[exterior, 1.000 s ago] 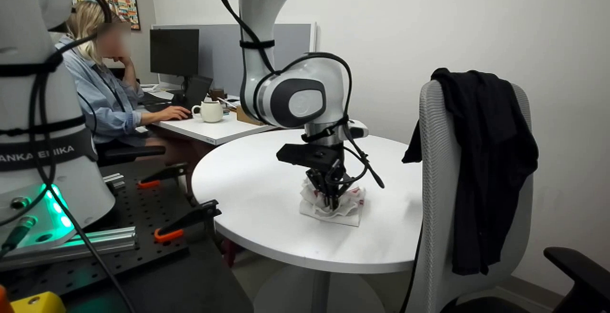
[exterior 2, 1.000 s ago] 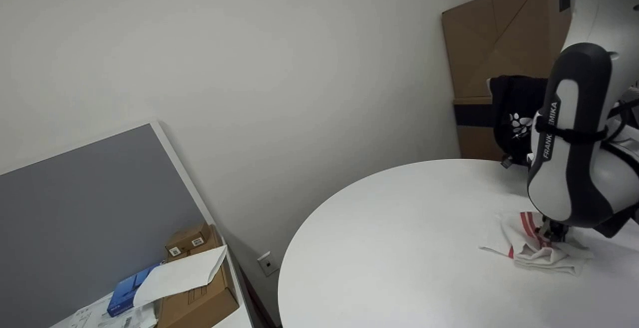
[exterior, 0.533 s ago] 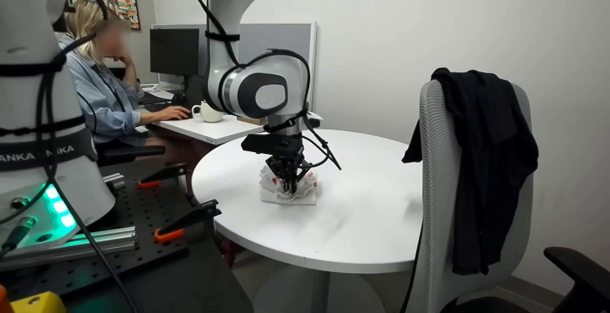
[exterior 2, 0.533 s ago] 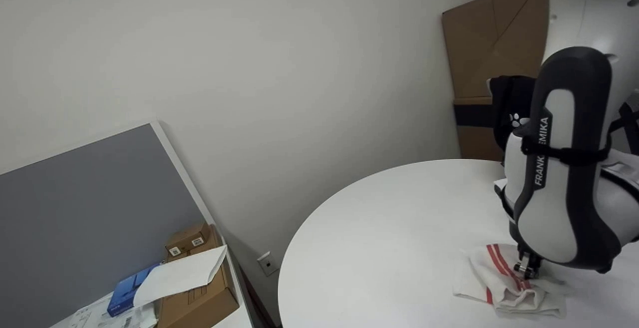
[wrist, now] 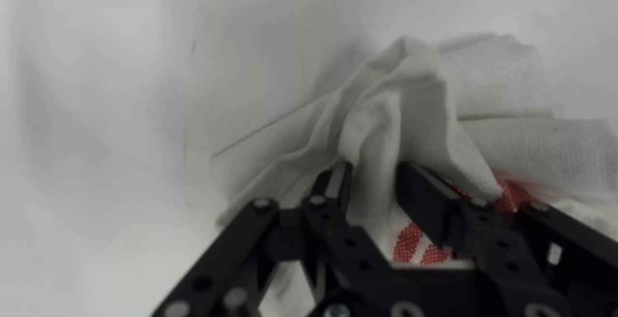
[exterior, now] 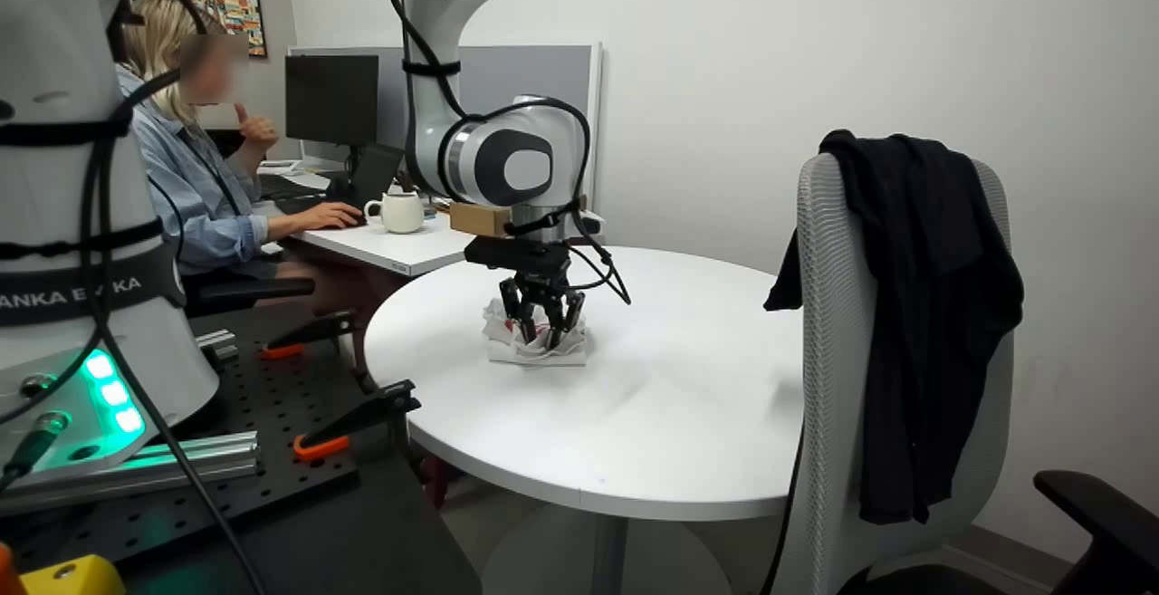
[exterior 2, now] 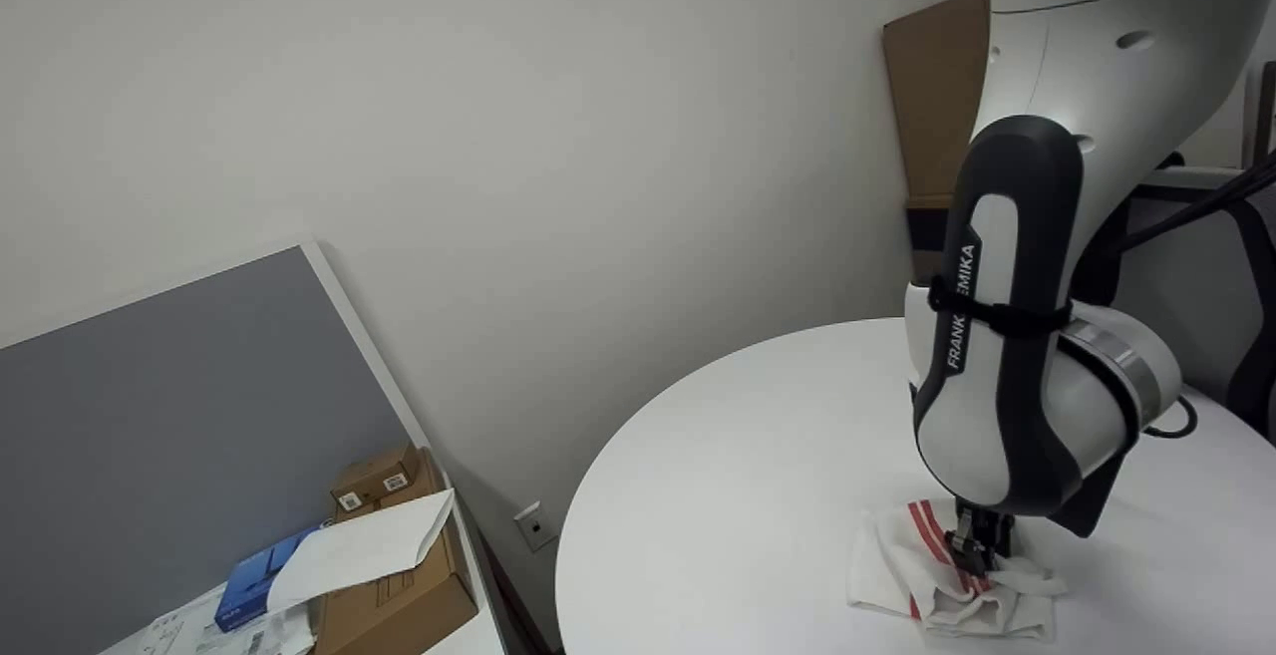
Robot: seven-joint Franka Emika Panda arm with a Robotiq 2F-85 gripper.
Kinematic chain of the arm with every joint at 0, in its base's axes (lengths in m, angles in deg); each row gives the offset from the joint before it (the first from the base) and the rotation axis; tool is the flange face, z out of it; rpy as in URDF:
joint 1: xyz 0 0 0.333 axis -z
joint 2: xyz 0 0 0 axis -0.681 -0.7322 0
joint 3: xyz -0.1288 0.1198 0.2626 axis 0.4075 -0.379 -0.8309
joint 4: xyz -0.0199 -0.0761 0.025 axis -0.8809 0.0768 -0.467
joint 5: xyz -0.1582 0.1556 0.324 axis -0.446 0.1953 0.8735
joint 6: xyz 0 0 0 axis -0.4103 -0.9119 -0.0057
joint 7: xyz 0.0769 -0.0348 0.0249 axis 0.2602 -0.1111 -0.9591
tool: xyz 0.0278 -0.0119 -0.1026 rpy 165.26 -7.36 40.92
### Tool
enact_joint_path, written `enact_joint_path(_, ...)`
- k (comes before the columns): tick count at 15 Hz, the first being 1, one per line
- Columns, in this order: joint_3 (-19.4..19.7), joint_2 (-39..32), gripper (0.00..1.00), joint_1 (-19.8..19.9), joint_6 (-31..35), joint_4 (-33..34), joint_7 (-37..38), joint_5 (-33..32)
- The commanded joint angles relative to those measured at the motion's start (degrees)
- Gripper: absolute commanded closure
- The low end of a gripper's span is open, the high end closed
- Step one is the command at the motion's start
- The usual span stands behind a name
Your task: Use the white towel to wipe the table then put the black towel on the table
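The white towel (exterior: 503, 347) with red stripes lies crumpled on the round white table (exterior: 670, 436). It also shows in an exterior view (exterior 2: 890, 567) and in the wrist view (wrist: 497, 80). My gripper (exterior: 541, 341) points down into the towel with its fingers spread. In the wrist view the gripper (wrist: 374, 170) has a loose upright fold of towel between its fingers. The fingertips are down among the folds. A black cloth (exterior: 933, 305), perhaps the black towel, hangs over the chair back, apart from the gripper. The arm mostly hides it in an exterior view.
The grey office chair (exterior: 833, 323) stands against the table's edge. A desk (exterior: 426, 246) with a white mug (exterior: 398, 213) and a small box (exterior: 478, 218) is behind the table. A person (exterior: 195, 151) sits at it. Clamps (exterior: 358, 418) sit on the robot's base bench.
The gripper dragged the towel across the table, leftward in both exterior views. Its fingers were together on the towel half a second ago and are spread now.
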Motion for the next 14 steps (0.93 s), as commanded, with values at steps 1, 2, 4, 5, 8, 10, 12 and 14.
enact_joint_path(1,-1.2,-1.13,0.31,4.15,-2.92,0.57,1.9,4.15)
enact_joint_path(2,-2.33,-0.39,0.25,6.52,-3.32,-0.26,1.7,5.98)
enact_joint_path(4,-3.8,1.24,0.08,10.53,-3.44,-2.04,1.32,8.91)
enact_joint_path(5,-4.23,2.25,0.02,12.17,-3.23,-3.03,1.24,9.92)
enact_joint_path(8,-6.12,5.36,0.0,16.91,-3.8,-5.39,0.47,11.88)
enact_joint_path(10,-7.46,8.08,0.0,19.1,-3.72,-6.92,0.05,12.78)
enact_joint_path(12,-8.25,11.32,0.0,19.95,-4.43,-8.06,-0.23,13.47)
enact_joint_path(14,-8.35,14.79,0.0,19.74,-6.73,-8.57,-0.74,13.93)
